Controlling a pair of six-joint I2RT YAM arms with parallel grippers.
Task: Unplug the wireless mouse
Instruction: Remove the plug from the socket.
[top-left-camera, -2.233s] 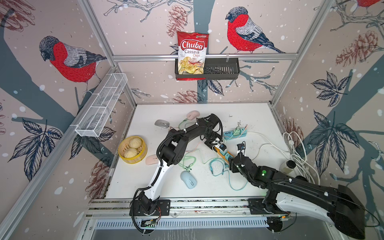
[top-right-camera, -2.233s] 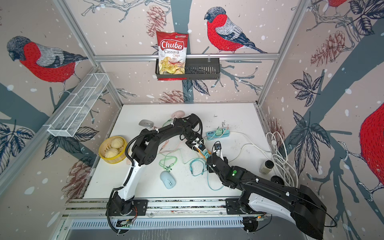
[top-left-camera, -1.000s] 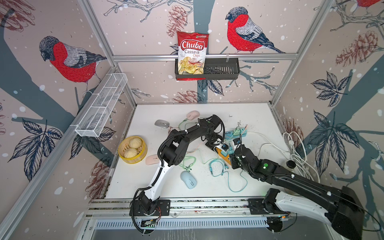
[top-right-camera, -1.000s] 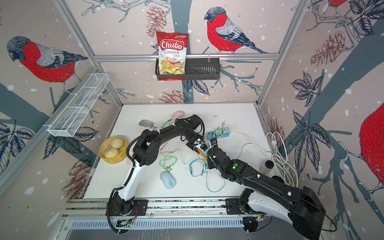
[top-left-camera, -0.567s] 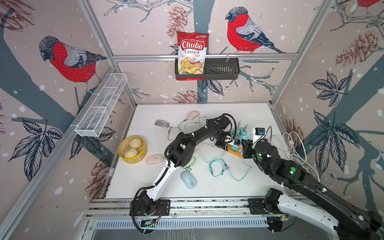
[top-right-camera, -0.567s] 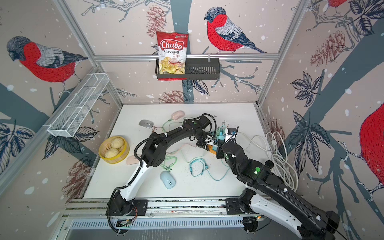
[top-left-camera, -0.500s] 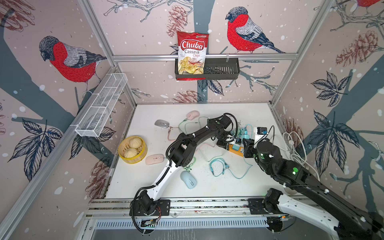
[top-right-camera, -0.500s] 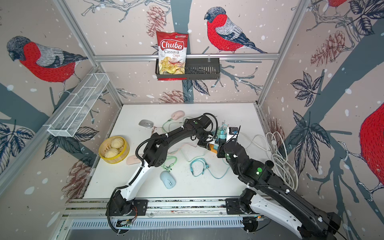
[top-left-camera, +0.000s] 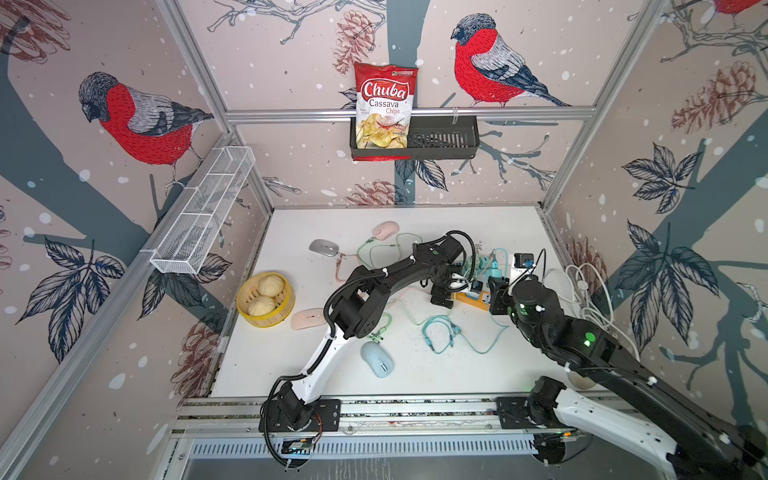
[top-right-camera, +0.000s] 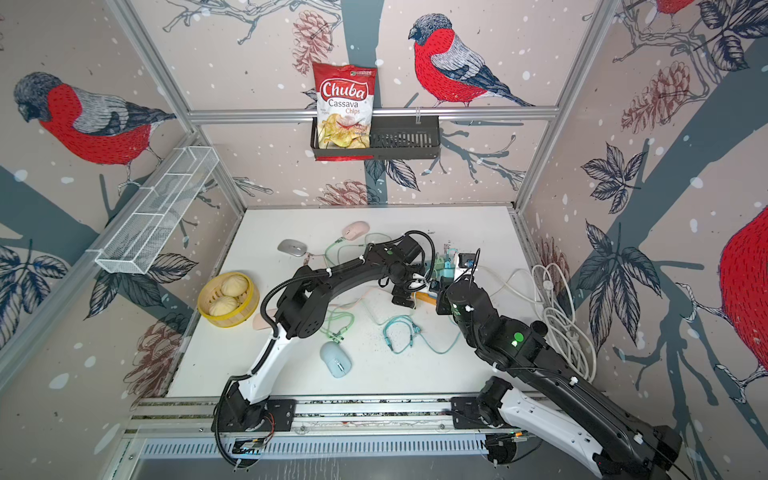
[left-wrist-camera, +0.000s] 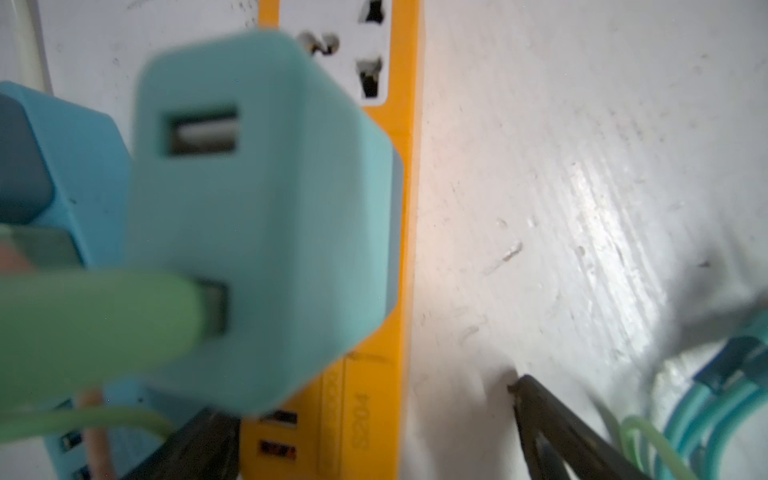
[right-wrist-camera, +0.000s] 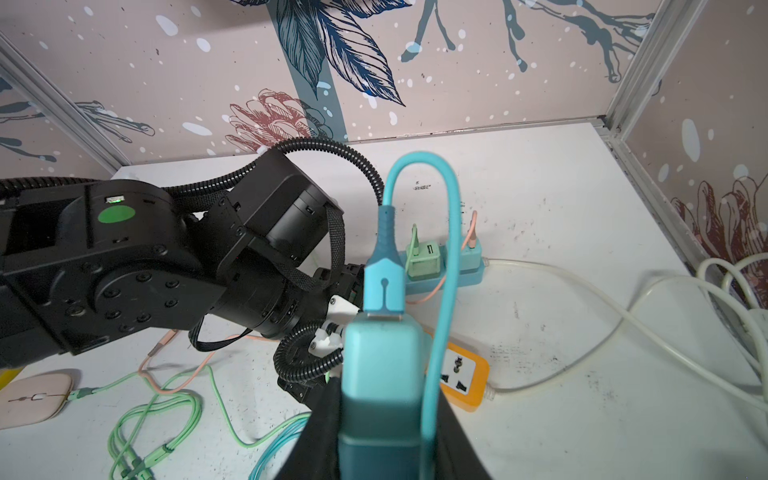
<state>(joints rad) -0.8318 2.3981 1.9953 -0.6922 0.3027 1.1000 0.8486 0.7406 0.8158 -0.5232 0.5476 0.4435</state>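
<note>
Teal charger (right-wrist-camera: 380, 374), orange power strip (right-wrist-camera: 481, 374) (white face), pale-blue mouse (top-left-camera: 376, 359).

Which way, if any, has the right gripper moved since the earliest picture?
Yes: the right gripper went toward the back wall, farther from the blue mouse.

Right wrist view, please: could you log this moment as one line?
left gripper open | right gripper shut on teal adapter | teal cable plugged into adapter | orange power strip beside adapter

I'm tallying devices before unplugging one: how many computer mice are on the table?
4: a pink mouse near the back wall, a grey mouse beside it, a second pink mouse next to the bun basket, and a blue mouse toward the front. More could be hidden from view.
</note>
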